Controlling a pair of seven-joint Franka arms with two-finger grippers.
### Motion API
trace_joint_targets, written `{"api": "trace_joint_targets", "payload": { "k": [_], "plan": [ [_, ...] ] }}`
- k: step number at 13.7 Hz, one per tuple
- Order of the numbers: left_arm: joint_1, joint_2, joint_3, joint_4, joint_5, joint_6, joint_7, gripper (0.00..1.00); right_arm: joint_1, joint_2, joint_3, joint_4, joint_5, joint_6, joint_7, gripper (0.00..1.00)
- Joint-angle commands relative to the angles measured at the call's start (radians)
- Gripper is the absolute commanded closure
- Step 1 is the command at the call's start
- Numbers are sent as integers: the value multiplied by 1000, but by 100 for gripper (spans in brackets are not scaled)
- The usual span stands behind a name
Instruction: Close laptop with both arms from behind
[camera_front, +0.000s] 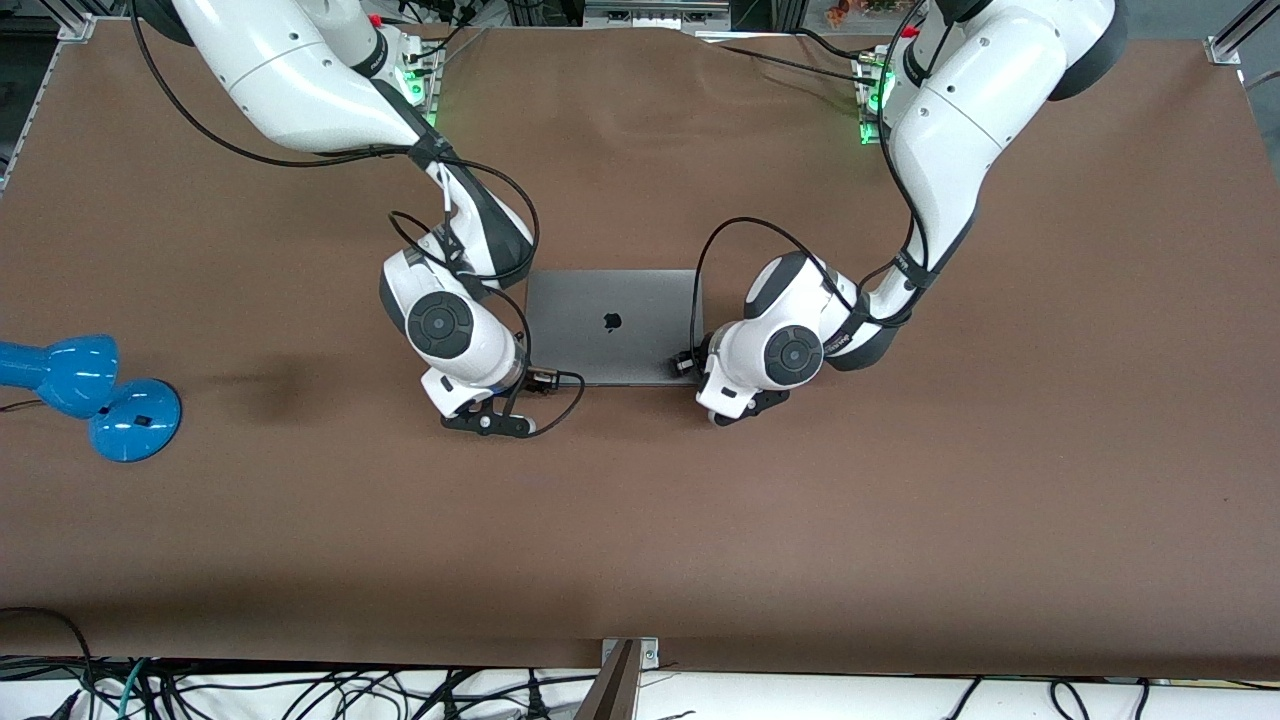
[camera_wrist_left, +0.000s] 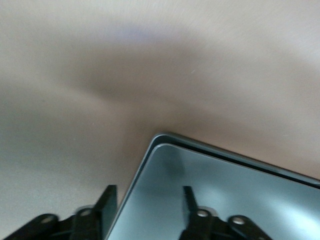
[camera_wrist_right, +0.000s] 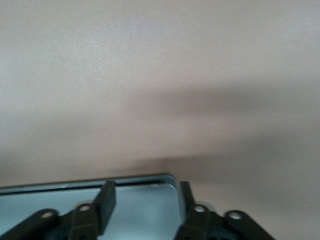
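The grey laptop (camera_front: 612, 325) lies at the middle of the table, lid down, apple logo up. In both wrist views only a thin dark seam shows between lid and base. My right gripper (camera_front: 490, 422) is open over the lid's corner toward the right arm's end; in the right wrist view (camera_wrist_right: 146, 197) its fingers straddle that corner of the laptop (camera_wrist_right: 50, 212). My left gripper (camera_front: 745, 405) is open over the corner toward the left arm's end; in the left wrist view (camera_wrist_left: 148, 200) one finger (camera_wrist_left: 189, 200) is over the lid (camera_wrist_left: 235, 195) and the other is off its edge.
A blue desk lamp (camera_front: 90, 395) lies on the brown table (camera_front: 640, 560) at the right arm's end. Black cables loop from both wrists beside the laptop. A post (camera_front: 622, 680) stands at the table edge nearest the front camera.
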Motion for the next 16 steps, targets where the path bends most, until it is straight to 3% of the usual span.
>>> {"api": "trace_joint_targets", "payload": {
  "k": [1, 4, 12, 15, 16],
  "plan": [
    [24, -109, 4, -4, 35, -100, -4, 0, -41, -71, 7, -9, -2, -106, -70, 0],
    [50, -227, 4, -4, 36, -274, 35, 0, -87, -122, 7, -9, -1, -206, -128, 0],
    [214, -482, 7, 15, 62, -505, 337, 0, -282, -211, 1, -6, 28, -403, -295, 0],
    [262, -531, 35, 81, 66, -617, 540, 0, -293, -269, -86, -5, 65, -412, -438, 0],
    [249, -565, 94, 79, 66, -634, 603, 0, -300, -288, -117, -3, 74, -421, -490, 0]
  ]
}}
